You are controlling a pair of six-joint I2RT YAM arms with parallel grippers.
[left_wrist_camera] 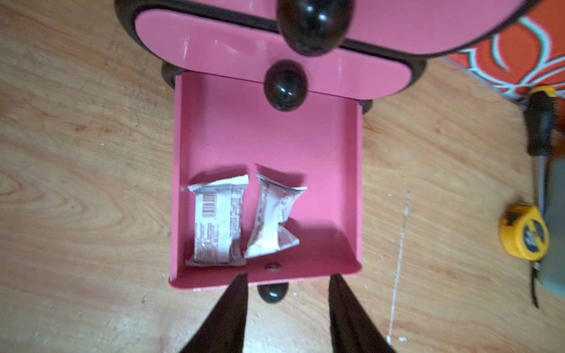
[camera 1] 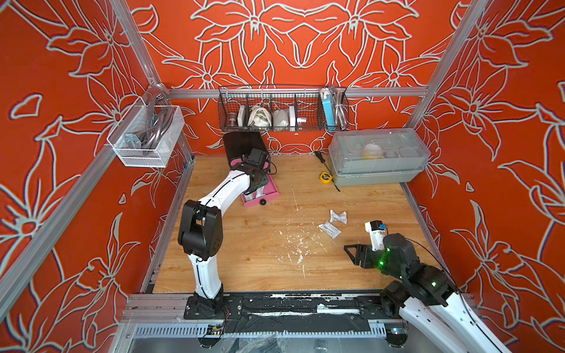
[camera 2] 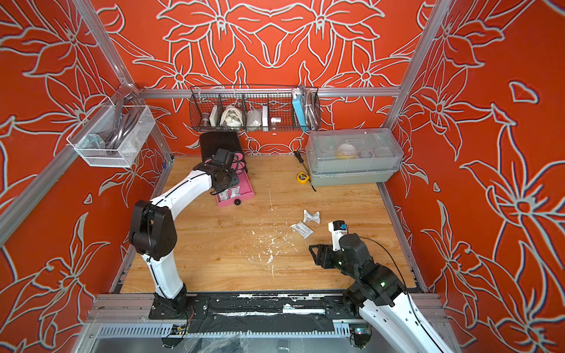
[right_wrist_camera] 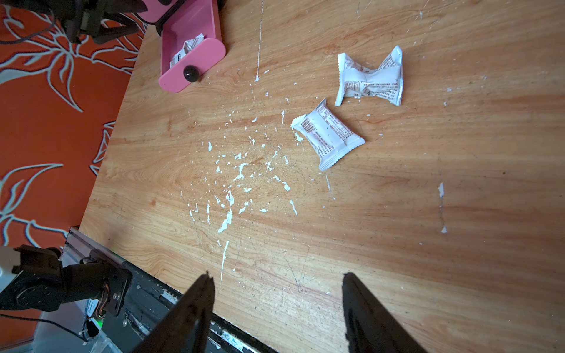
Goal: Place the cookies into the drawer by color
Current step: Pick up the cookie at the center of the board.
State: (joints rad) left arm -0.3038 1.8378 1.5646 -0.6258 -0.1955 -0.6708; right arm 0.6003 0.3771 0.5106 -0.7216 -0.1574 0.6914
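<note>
Our left tool (left_wrist_camera: pixel 288 276) hangs spread and empty over the front lip of the open bottom drawer (left_wrist_camera: pixel 358 183), where two white cookies (left_wrist_camera: pixel 218 223) lie side by side. Two loose cookies (right_wrist_camera: pixel 328 137) sit on the surface (right_wrist_camera: pixel 428 229), near our right tool (right_wrist_camera: pixel 277 275), which is spread wide too and holds nothing. We judge these light, crinkly, a bit slick, and crushable inside; the far packet (right_wrist_camera: pixel 370 78) looks squeezed at its waist. We'd pinch gently across the plump middle, not the thin crimped ends.
</note>
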